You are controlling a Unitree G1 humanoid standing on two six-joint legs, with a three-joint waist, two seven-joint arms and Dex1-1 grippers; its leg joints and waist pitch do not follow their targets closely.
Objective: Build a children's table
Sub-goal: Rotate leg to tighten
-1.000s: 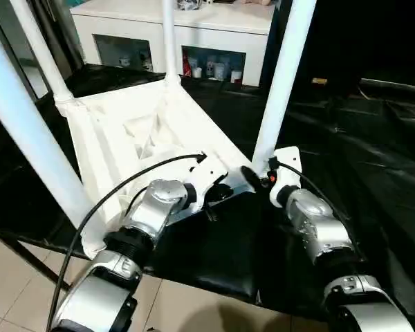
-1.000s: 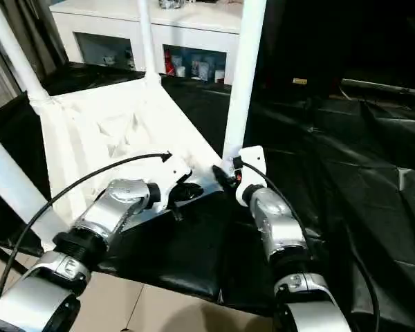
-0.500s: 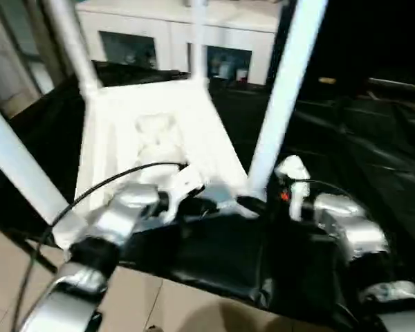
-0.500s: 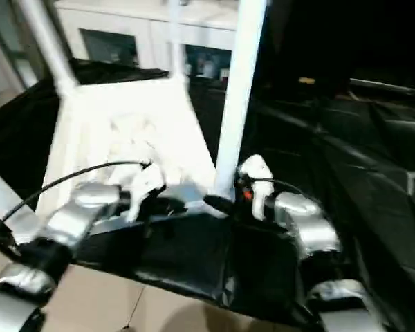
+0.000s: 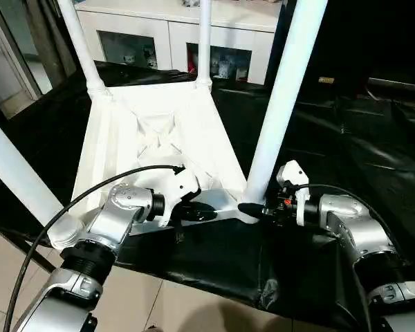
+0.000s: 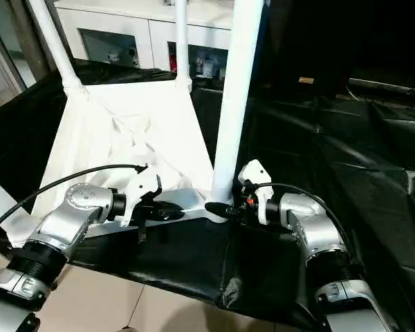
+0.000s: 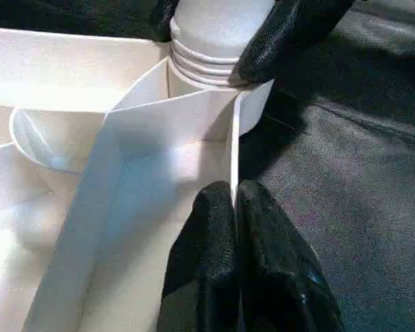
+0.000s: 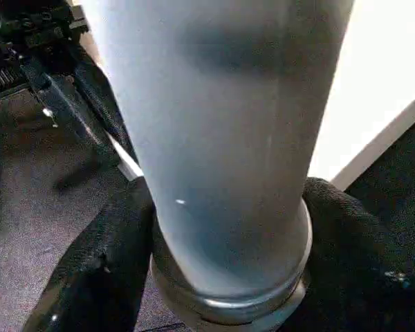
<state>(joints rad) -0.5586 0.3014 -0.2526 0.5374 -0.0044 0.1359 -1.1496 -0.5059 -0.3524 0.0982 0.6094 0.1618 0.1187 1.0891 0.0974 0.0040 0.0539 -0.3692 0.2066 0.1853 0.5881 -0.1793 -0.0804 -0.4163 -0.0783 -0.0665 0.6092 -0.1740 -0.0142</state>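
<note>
Left pincer (image 7: pixel 236 207) clamped on tabletop (image 7: pixel 90 200) rim, right pincer's fingers (image 7: pixel 290 31) around leg (image 7: pixel 218 17) base

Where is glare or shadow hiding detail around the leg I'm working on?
Left wrist view: the tabletop ribs wash out to bright white, and the socket casts a dark shadow on the black cover. Right wrist view: a shadow band crosses the leg. Left eye view: sheen streaks the cover.
</note>
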